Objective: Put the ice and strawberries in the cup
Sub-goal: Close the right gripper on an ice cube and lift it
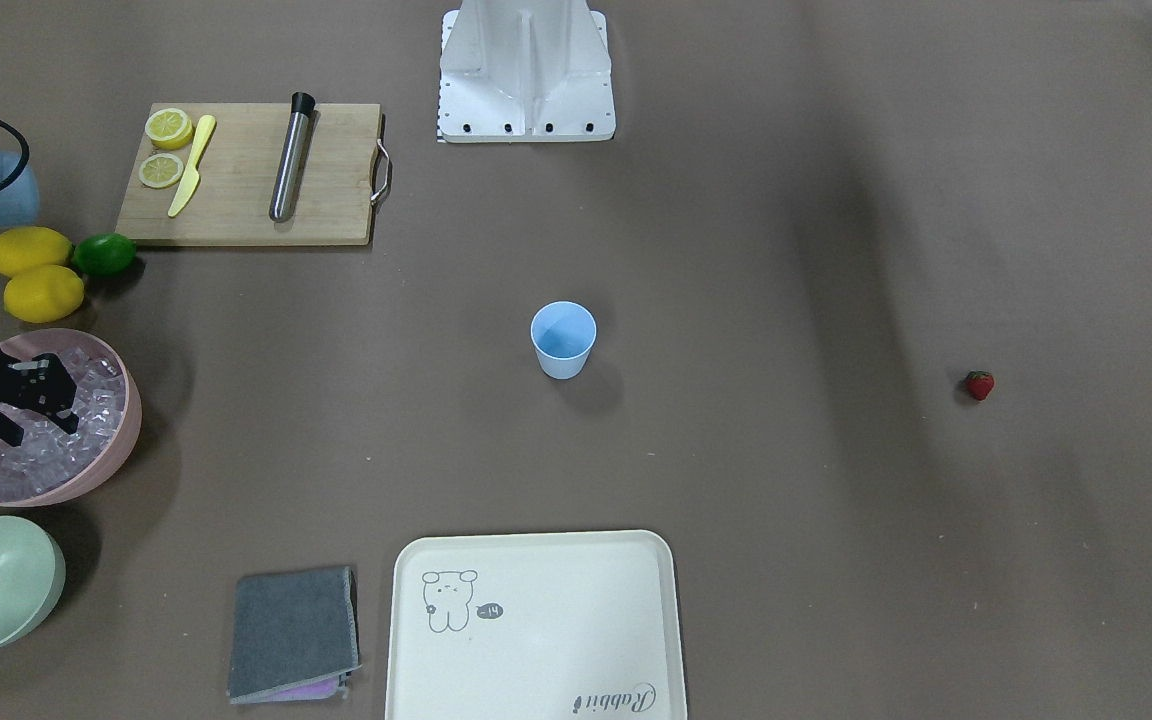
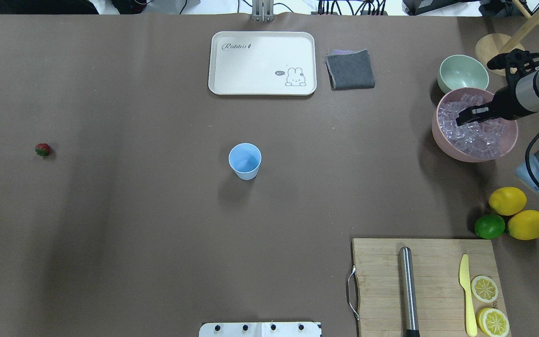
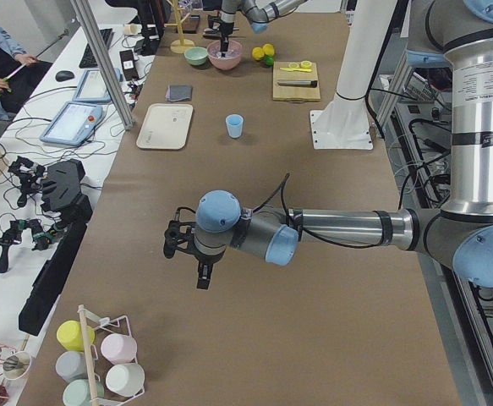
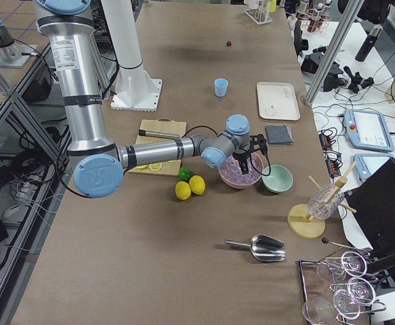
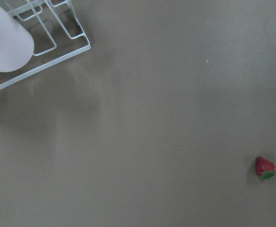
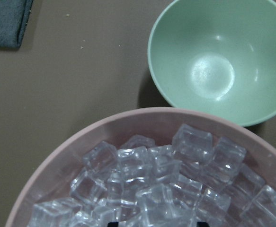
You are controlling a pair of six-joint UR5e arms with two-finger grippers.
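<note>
Overhead exterior view of a brown table [image 2: 134, 210]. The light blue cup [image 2: 245, 160] stands upright near the middle, with wide stretches of tabletop on every side of it. The one small red strawberry [image 2: 42, 150] lies alone far out on the robot's left, well apart from the cup and near that end of the table. The ice [image 2: 477, 135] is heaped in a pink bowl [image 2: 441, 140] at the robot's far right, close to the table's edge. The right gripper [image 2: 462, 118] hangs over this bowl just above the cubes, and the right wrist view shows its two dark fingertips spread apart with nothing between them. A pale green bowl [image 2: 461, 75] sits just beyond the pink one, nearly touching its rim. Two lemons [image 2: 507, 200] and a lime [image 2: 489, 226] cluster on the robot's side of the pink bowl, and nearer still a wooden cutting board [image 2: 433, 262] fills the near right corner. A cream tray [image 2: 213, 63] and a folded grey cloth [image 2: 350, 69] lie along the far edge. In the exterior left view the left gripper [image 3: 197, 269] points down above the table near its left end, and whether its fingers are apart or together cannot be told. The left wrist view shows the strawberry low at right and a white wire rack [image 5: 57, 45] at upper left.
</note>
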